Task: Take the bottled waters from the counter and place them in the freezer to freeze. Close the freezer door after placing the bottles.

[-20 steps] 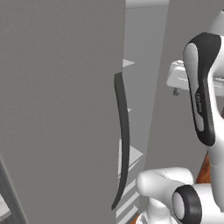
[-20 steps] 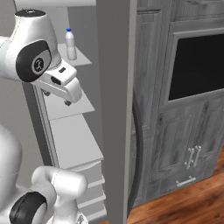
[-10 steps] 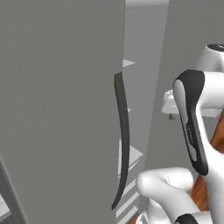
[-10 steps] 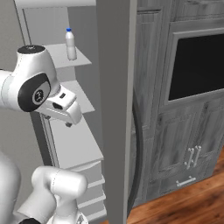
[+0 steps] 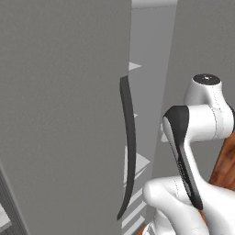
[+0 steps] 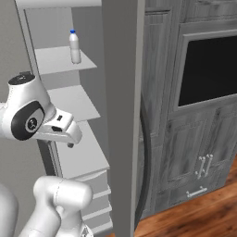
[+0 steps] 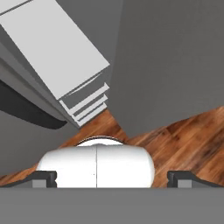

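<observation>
One bottled water (image 6: 74, 46), whitish-clear with a blue cap, stands upright on an upper white shelf inside the freezer (image 6: 69, 95). The freezer door (image 6: 122, 115) stands open and shows edge-on, with its dark handle (image 6: 147, 152) on the right face; the same door is the grey panel (image 7: 175, 57) over the wooden floor. My gripper (image 6: 69, 141) hangs two shelves below the bottle, in front of the shelves, and points down. Its fingertips (image 7: 43, 178) sit far apart, so the gripper (image 7: 113, 178) is open with nothing between them. The counter is out of view.
A wide grey twin door (image 5: 59, 114) with a long dark handle (image 5: 128, 147) stands close on the left. Dark grey panelled cabinets (image 6: 199, 152) with a black inset panel (image 6: 208, 69) are right of the freezer. White drawers (image 7: 85, 105) sit at the freezer's foot above the wooden floor (image 7: 183, 140).
The arm has folded down and back. The hand dropped from just below the bottle's shelf to a lower shelf, staying open. The bottle has stayed on its shelf.
</observation>
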Controlling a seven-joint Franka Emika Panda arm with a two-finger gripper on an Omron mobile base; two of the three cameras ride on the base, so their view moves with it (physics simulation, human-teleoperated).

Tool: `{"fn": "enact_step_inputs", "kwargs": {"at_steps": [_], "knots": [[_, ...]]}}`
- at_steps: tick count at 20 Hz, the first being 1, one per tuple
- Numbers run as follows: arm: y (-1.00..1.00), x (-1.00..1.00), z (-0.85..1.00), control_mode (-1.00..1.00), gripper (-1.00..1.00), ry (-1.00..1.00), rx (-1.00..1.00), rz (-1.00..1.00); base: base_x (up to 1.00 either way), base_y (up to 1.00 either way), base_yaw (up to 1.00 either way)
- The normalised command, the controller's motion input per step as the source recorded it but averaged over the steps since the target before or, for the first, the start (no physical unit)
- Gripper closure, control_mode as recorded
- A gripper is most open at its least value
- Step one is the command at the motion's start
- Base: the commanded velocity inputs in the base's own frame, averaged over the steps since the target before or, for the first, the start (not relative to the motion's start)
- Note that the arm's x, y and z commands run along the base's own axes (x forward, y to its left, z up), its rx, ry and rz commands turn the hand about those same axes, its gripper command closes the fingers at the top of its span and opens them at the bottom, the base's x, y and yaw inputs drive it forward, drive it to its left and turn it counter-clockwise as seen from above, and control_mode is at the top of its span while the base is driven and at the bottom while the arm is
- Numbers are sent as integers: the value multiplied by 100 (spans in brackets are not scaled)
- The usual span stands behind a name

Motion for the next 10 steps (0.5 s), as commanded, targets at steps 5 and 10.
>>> {"fn": "enact_step_inputs", "kwargs": {"at_steps": [5,10], "knots": [[0,0,0,-100,-100,0,0,0,0,0,0],[0,0,0,-100,-100,0,0,0,0,0,0]]}}
